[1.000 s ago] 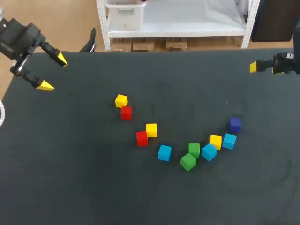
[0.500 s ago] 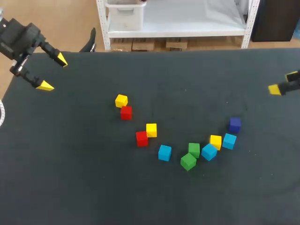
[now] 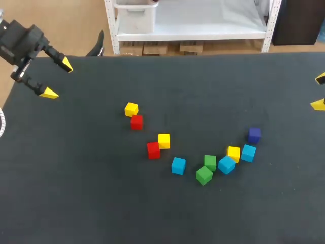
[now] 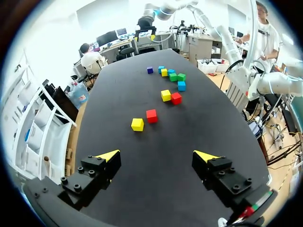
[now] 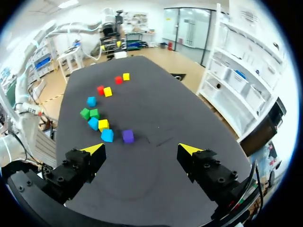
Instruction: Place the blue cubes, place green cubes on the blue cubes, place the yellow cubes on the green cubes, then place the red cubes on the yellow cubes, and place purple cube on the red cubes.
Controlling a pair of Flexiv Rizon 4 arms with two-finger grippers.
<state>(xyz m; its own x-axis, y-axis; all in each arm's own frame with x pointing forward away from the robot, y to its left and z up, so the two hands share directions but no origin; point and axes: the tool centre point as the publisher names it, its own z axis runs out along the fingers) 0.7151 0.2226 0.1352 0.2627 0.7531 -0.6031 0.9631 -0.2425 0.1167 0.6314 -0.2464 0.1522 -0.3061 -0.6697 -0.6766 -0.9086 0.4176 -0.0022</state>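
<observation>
Across the tabletop [image 3: 76,178], blue cubes [image 3: 178,165], green cubes [image 3: 203,175], yellow cubes [image 3: 163,141], red cubes [image 3: 153,150] and a purple cube [image 3: 254,135] lie unstacked; left pincer [image 3: 58,79] and right pincer [image 3: 320,92] hang open, empty, at opposite edges.

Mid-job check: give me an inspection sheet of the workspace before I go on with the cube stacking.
Surface: black table, matte; the cubes lie across its middle and right.
Job's things: three blue cubes, two green cubes, three yellow cubes, two red cubes, one purple cube; none stacked.
Clutter: nothing seen.
Grippers: left gripper open, empty, over the far left corner; right gripper open, empty, at the right edge.
Cables: nothing seen.
Surroundings: nothing seen reaching over the table.
</observation>
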